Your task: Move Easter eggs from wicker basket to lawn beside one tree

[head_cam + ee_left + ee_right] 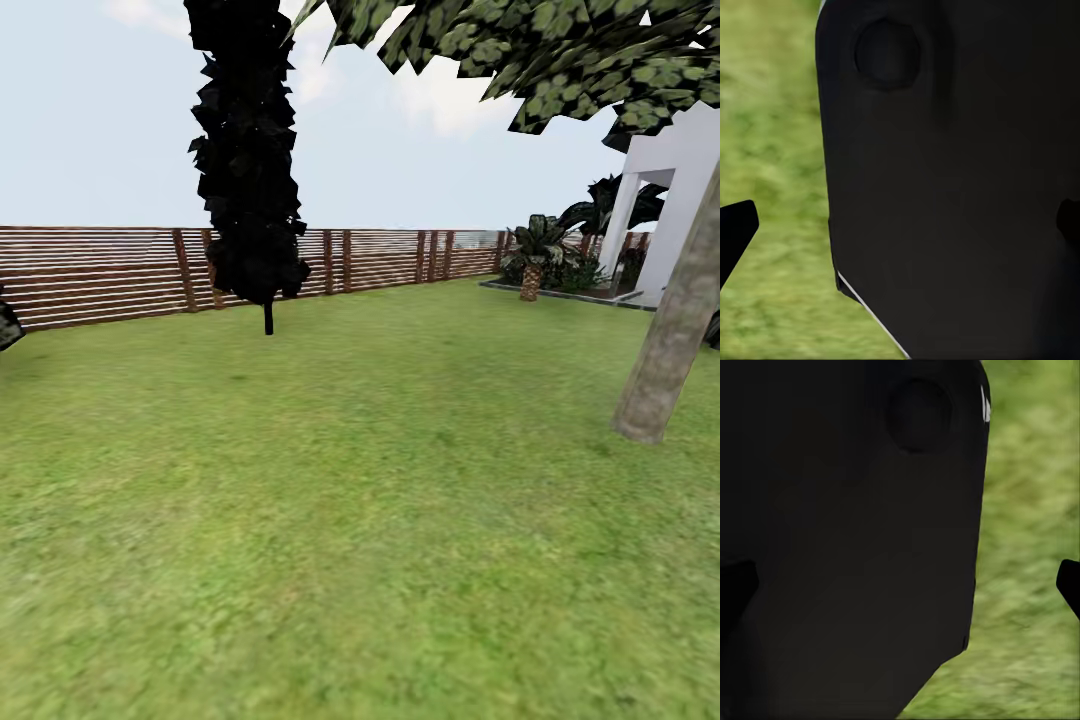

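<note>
The head view is looking out over the lawn [340, 520], mottled green grass that is stretching flat from the foreground to the far boundary.

At far left, about 9 o'clock, a scrap of dark foliage [8, 325] is poking in at the edge. Behind it the slat fence [100, 275] is running brown and horizontal across the back of the garden, from 9 o'clock toward 1 o'clock.

At about 11 o'clock a near-black columnar cypress [248, 160] is standing in front of the fence on a thin dark stem, its crown rising out of the top of the picture.

Right of centre, leafy branches [560, 60] are hanging in from above at 12 to 1 o'clock. Below them, by the fence's far end, a small palm [535, 255] and low shrubs are sitting in a bed.

At 2 o'clock a white house [680, 200] is showing a corner and a post. In front of it, at 3 o'clock, the tree [670, 330] is leaning its pale grey-green trunk up out of the grass, its base planted on the lawn.

In the left wrist view a large black body part [952, 180] is blocking most of the picture; a dark fingertip [735, 232] is showing against blurred grass, a second at the opposite edge. Left jaw state: cannot tell.

In the right wrist view the same sort of black panel [847, 540] is covering most of the frame, with one fingertip [1069, 585] over grass. Right jaw state: cannot tell.
</note>
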